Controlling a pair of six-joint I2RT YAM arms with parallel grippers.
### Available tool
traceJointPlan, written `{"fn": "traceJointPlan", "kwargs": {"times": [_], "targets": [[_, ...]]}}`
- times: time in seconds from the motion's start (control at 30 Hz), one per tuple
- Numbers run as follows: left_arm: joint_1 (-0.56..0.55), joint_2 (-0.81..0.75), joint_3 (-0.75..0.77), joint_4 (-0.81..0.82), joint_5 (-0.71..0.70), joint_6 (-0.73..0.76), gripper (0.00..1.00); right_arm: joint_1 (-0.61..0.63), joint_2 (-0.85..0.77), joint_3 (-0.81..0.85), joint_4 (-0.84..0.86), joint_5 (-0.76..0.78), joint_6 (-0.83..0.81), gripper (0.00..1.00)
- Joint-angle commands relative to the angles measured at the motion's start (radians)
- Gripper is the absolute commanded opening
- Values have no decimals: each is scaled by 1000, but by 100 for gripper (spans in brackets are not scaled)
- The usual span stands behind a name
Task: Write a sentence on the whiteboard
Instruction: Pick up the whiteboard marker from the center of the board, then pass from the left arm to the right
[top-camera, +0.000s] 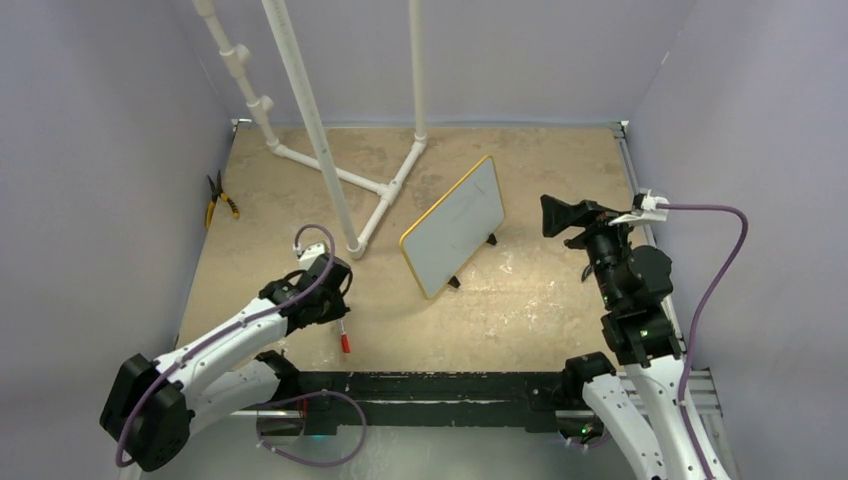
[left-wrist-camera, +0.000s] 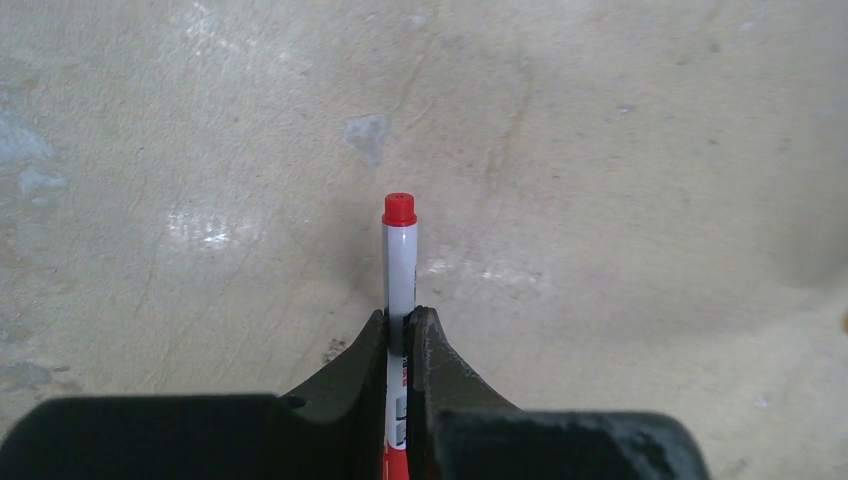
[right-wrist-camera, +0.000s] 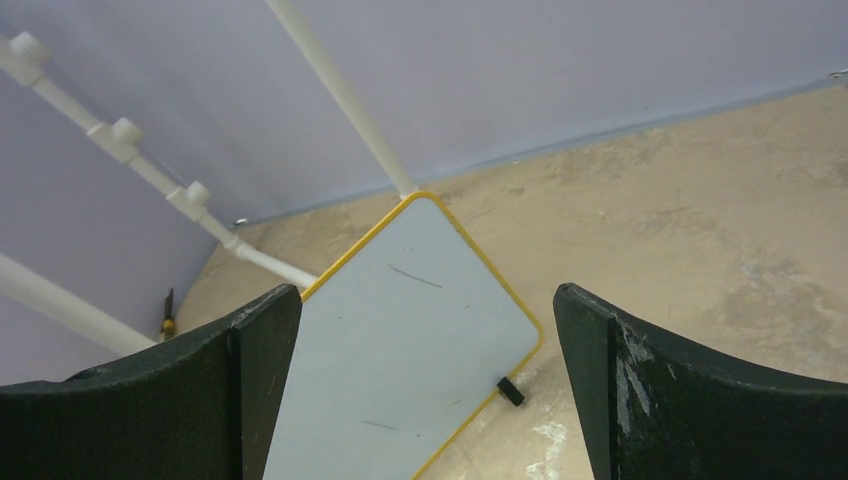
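Our left gripper (left-wrist-camera: 400, 322) pinches the red marker (left-wrist-camera: 399, 265) near the table's (top-camera: 560, 300) near edge, while our right gripper (right-wrist-camera: 425, 300) hangs spread wide, apart from the nearly blank whiteboard (top-camera: 455, 225) standing mid-table toward the far edge, so we judge that marker pressure could tip or skid it unbraced.

No legible text is showing. The whiteboard (right-wrist-camera: 400, 340) ahead of the right gripper (right-wrist-camera: 425, 296) is bearing only faint strokes; print on the marker (left-wrist-camera: 399, 268) in the left gripper (left-wrist-camera: 400, 320) is blurring out.
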Motion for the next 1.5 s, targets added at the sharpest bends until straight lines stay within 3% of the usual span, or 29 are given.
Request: {"fn": "traceJointPlan", "kwargs": {"times": [0.0,0.1,0.3,0.47,0.6,0.8,1.03,1.17,1.37,1.47], "targets": [[-4,-102,99,6,68,72,0,-2,6,-2,54,-134,59,99],[-4,-169,159,3,110,151,0,-2,12,-36,121,-279,79,99],[-5,-265,254,22,356,376,0,-3,117,-48,222,-611,135,98],[-5,-384,235,101,524,477,0,17,259,-14,252,-806,151,89],[-4,-430,228,185,634,494,0,149,323,36,231,-743,137,86],[-5,-405,217,321,767,441,0,323,389,51,378,-705,236,78],[-5,-383,191,525,875,367,0,466,470,58,503,-630,297,79],[-4,-366,181,579,892,352,0,529,503,47,603,-580,340,78],[-5,-375,160,630,881,327,0,639,487,-43,792,-374,395,77],[-5,-375,149,675,882,317,0,665,526,-45,822,-355,410,72]]}}
